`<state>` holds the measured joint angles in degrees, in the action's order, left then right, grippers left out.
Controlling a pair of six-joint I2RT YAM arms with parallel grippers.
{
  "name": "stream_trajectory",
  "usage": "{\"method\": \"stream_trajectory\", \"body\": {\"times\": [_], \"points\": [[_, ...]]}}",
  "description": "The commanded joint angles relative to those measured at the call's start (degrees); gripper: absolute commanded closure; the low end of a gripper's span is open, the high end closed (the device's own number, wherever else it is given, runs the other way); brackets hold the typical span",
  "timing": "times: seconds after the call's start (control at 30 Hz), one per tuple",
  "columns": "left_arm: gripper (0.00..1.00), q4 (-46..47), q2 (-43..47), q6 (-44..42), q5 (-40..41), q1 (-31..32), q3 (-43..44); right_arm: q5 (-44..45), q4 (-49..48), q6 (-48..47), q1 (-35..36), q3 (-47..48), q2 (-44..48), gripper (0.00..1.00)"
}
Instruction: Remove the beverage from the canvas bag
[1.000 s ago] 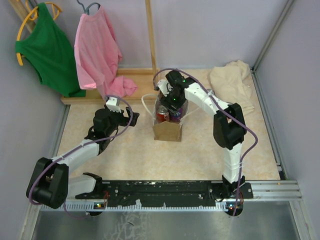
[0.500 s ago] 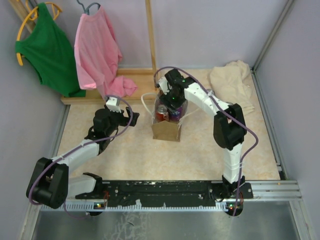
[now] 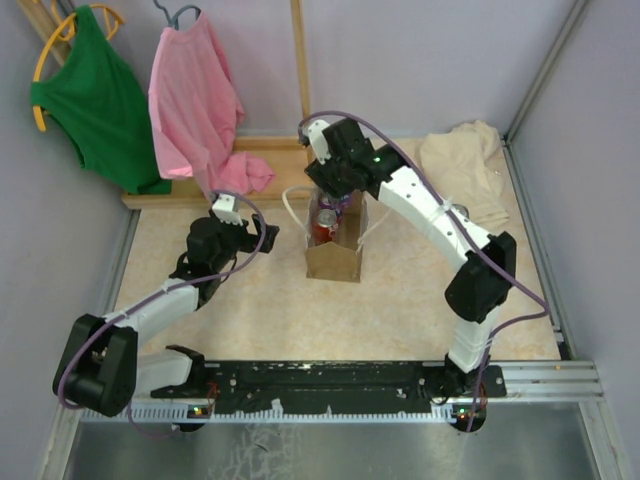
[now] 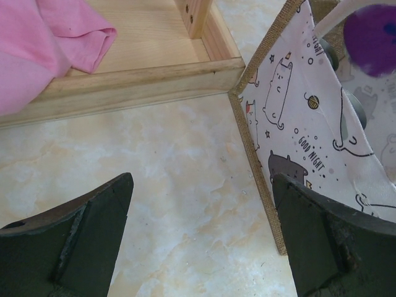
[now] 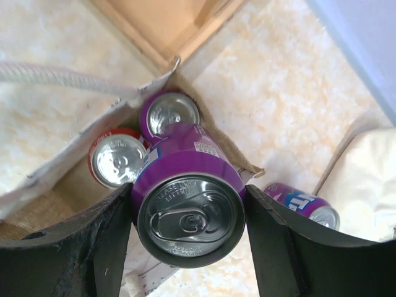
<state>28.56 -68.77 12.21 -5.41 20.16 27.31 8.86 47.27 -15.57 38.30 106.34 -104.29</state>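
The right hand (image 5: pixel 189 247) is clamped on a purple aluminium drink can (image 5: pixel 189 210), holding it just above the tan canvas bag (image 3: pixel 335 262). The removal looks nearly done. What is left is setting the can on the surface (image 3: pixel 260 300).

A robot lab cell: plain grey walls (image 3: pixel 430 60), aluminium frame post (image 3: pixel 546 65), black mounting rail (image 3: pixel 330 378).

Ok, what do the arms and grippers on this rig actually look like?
Both the left arm and right arm have white links between bulky black joints, with a purple cable looped along each. A small green light shows on the right one. The left gripper and right gripper have broad black wedge-shaped fingers.
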Motion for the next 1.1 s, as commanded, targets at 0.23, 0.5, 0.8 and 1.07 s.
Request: {"method": "stream_trajectory", "body": {"times": [0.23, 0.5, 0.8, 1.07], "points": [[0.00, 2.2, -0.3, 0.5, -1.0, 0.3, 1.3, 11.8, -7.0, 4.1, 0.9, 10.1, 7.1, 1.00], [0.00, 2.6, -0.2, 0.9, -1.2, 0.3, 0.8, 29.9, -19.4, 0.8, 1.0, 3.1, 15.2, 1.00], [0.00, 2.9, 0.3, 1.5, -2.0, 0.4, 0.3, 36.4, -18.1, 7.1, -7.5, -1.9, 20.8, 1.00], [0.00, 2.7, 1.2, 1.3, -1.5, 0.4, 0.2, 25.5, -12.4, 18.9, -18.9, -12.4, 27.0, 1.00]]}}
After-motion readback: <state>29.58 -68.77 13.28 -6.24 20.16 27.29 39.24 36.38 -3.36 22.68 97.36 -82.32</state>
